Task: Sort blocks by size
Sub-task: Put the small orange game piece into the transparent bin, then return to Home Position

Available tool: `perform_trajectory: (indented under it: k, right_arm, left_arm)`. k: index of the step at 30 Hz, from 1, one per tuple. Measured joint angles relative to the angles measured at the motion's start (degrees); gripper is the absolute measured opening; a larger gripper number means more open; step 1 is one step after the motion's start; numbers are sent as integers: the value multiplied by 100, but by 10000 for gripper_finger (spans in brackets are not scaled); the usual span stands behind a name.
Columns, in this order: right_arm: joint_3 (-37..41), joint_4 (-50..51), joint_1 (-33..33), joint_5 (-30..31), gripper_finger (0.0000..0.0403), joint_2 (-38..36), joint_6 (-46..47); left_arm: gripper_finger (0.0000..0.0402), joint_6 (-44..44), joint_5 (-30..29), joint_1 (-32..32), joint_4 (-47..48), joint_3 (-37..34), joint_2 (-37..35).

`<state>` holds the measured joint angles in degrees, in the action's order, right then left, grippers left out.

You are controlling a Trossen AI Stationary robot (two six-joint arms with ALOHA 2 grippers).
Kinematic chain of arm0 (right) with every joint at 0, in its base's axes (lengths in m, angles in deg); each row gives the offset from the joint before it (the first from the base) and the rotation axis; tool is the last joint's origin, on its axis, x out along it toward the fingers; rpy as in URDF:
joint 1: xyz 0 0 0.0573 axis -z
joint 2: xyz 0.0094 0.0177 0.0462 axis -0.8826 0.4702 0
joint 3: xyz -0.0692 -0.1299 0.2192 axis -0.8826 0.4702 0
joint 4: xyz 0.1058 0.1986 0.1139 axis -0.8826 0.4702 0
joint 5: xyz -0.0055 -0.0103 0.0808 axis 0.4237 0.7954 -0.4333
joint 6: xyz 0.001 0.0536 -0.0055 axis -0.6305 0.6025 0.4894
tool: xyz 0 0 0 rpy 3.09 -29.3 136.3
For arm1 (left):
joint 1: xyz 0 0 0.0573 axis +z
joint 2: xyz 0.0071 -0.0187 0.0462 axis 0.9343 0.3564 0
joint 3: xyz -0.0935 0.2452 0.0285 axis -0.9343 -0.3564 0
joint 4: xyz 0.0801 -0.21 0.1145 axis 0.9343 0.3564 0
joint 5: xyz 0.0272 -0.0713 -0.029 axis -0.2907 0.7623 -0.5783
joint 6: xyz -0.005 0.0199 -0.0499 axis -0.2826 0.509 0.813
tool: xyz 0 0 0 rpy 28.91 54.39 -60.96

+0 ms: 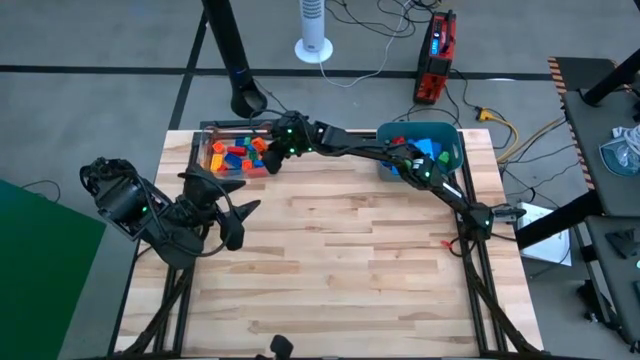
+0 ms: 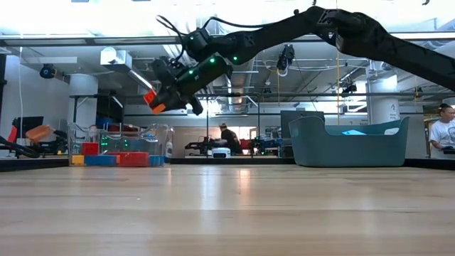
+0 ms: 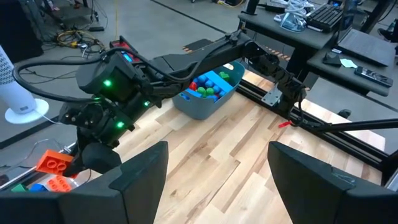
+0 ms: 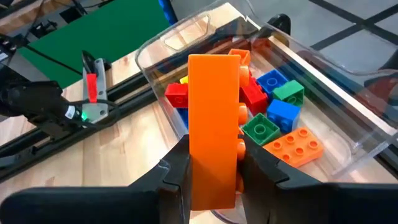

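The right end effector [image 4: 214, 165] is clamped on a large orange brick [image 4: 213, 127], held upright above the clear plastic box [image 4: 348, 134] at the far left of the bench [image 1: 350, 250]. In the low view the brick rides well clear of the box rim. The box already holds chunky bricks in blue, red, green and orange, including a flat orange plate [image 4: 297, 145]. The teal tub [image 1: 445, 150] at the far right holds further pieces in blue, red and green.

Step in hand, as judged: delivery of a large brick to the large-brick box, release not yet made. The next move calls for lowering over the box opening, clear of its wall, then parting the fingers.

The left end effector [image 3: 217, 180] waits over the bench's left side, fingers spread wide, holding nothing.
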<state>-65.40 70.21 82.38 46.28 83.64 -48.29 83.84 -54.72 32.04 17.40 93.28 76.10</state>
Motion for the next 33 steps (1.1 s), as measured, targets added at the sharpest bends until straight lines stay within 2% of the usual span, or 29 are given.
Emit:
perform_trajectory:
  k: [5,13,15,21,24,29,33]
  right_arm:
    - [0,49,0,144,110,0,-3]
    - [0,-137,11,191,88,0,-304]
    - [0,-127,25,194,100,0,-302]
    - [0,-198,49,420,174,0,-303]
    - [0,-183,55,497,197,0,-302]
    - [1,-152,61,428,208,-63,-159]
    - [-1,72,46,-45,195,-299,-151]
  left_arm:
    - [262,0,0,0,7,0,0]
    - [262,-2,0,-2,22,0,0]
    - [262,-2,0,0,24,0,0]
    - [262,0,0,-2,31,0,0]
    - [262,15,0,0,33,0,11]
    - [262,22,2,0,43,0,89]
    - [262,22,3,-1,89,0,212]
